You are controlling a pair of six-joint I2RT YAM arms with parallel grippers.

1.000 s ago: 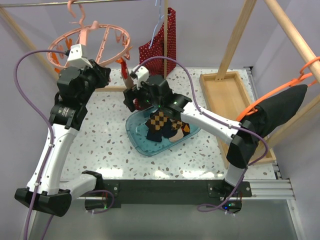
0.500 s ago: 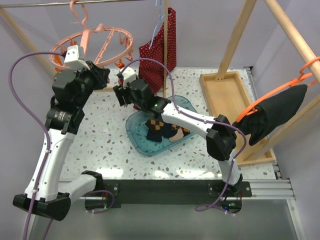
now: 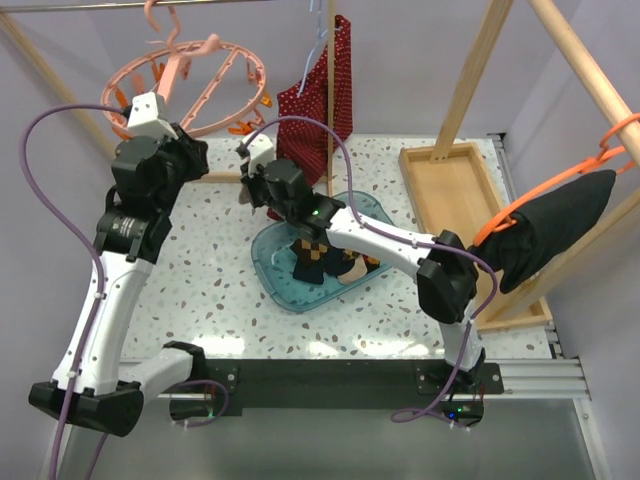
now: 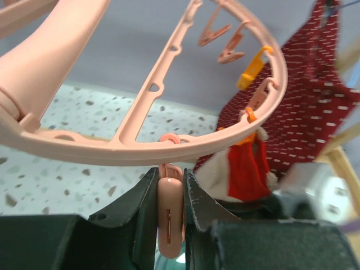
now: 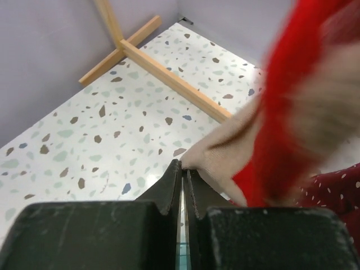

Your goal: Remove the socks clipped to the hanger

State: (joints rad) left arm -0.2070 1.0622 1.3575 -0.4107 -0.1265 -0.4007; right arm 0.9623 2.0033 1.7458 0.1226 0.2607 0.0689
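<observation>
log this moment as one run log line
left tool: shut on pink clip | right tool: shut on pale sock | pale sock: hangs from hanger | basin: argyle socks inside

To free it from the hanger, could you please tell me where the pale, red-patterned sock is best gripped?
Its free lower edge, from below: the sock hangs limp under the hanger, top pinned, so the dangling hem is the flat, reachable part.
</observation>
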